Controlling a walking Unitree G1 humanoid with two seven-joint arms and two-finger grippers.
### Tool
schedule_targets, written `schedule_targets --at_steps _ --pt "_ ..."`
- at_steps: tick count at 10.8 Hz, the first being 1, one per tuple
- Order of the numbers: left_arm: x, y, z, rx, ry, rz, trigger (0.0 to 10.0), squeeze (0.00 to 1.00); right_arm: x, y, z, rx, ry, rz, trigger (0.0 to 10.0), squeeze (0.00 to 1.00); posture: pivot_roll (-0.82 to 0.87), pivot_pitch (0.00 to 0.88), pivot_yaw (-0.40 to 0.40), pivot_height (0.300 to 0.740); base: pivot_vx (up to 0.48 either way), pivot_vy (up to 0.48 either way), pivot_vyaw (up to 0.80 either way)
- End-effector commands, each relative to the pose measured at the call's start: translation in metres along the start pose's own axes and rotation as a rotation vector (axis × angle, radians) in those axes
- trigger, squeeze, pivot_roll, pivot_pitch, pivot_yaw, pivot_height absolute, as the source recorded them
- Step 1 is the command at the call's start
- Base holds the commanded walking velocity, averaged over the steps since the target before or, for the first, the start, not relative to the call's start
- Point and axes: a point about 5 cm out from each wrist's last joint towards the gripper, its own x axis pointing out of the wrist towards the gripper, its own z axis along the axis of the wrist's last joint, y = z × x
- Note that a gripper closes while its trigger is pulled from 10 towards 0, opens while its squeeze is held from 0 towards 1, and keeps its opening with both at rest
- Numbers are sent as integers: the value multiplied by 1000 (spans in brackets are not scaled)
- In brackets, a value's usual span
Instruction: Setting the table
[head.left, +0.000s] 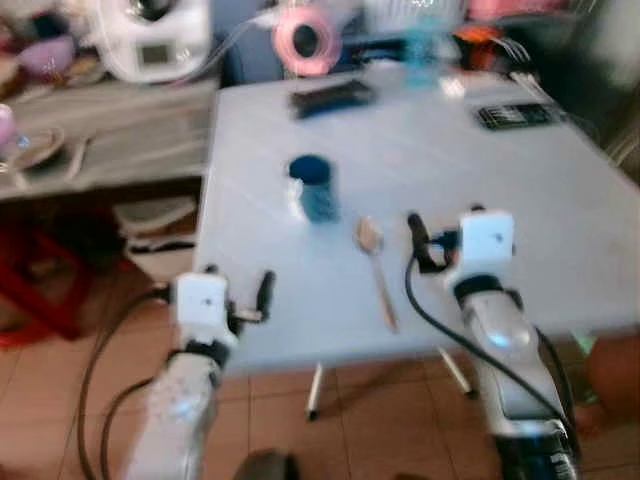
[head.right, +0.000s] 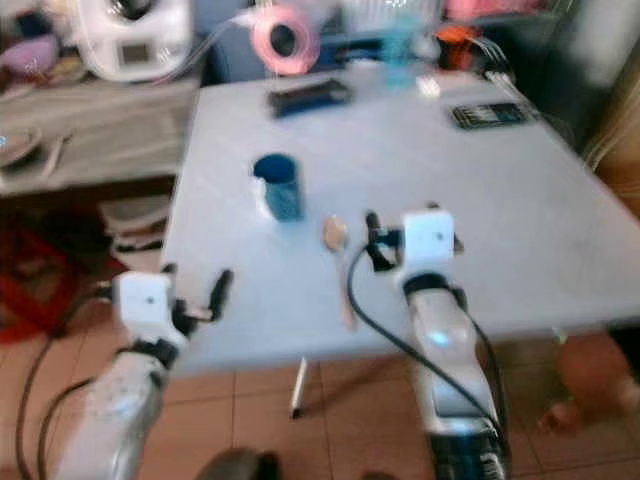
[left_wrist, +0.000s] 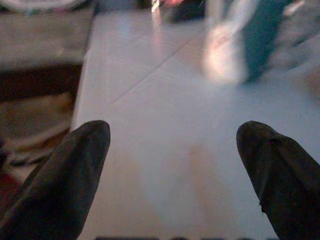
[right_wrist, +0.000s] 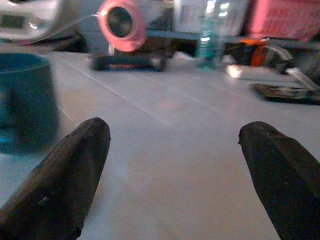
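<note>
A blue mug (head.left: 314, 187) stands on the pale table (head.left: 450, 170), left of centre. A spoon (head.left: 377, 268) lies just in front of it, handle toward the near edge. My right gripper (head.left: 450, 225) hovers over the table just right of the spoon's bowl, open, with nothing between its fingers (right_wrist: 65, 175); its wrist view has the mug (right_wrist: 25, 100) off to one side. My left gripper (head.left: 240, 285) is at the table's near left corner, also open and empty, and the blurred mug (left_wrist: 260, 40) lies ahead of it.
At the table's far edge are a pink round object (head.left: 305, 38), a black item (head.left: 332, 97), a clear bottle (head.left: 422, 45) and a dark phone-like slab (head.left: 515, 116). A cluttered side bench (head.left: 110, 130) with a white appliance (head.left: 155, 35) stands to the left. Below is tiled floor.
</note>
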Motion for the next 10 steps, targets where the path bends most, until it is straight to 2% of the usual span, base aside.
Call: schedule_targets --at_steps 1,3,6,7,8,9,10 --pt "0 2 1 9 -1 10 10000 0 -2 1 -3 -17 10 26 10000 0 19 92 70 740 0 0 0" --pt "-2 3 2 11 -7 19 10000 0 0 4 -1 -19 -1 32 10000 0 27 93 68 740 0 0 800" --pt "-4 8 -1 22 5 26 10000 0 -1 4 -9 3 43 28 10000 0 34 93 71 740 0 0 0" --pt "-6 8 -3 25 16 13 10000 0 -3 6 -19 -19 98 37 10000 0 37 95 71 740 0 0 0" --pt "-7 8 -3 21 19 4 10000 0 -9 4 -26 -14 131 20 10000 1000 41 96 70 740 0 0 0" --pt "-8 9 -3 16 18 -5 10000 0 -17 2 -33 -18 157 13 10000 1000 44 103 70 740 0 0 0" --pt "-10 9 -4 15 26 -10 10000 0 -26 -3 -38 -21 188 14 10000 718 41 113 73 740 0 0 0"
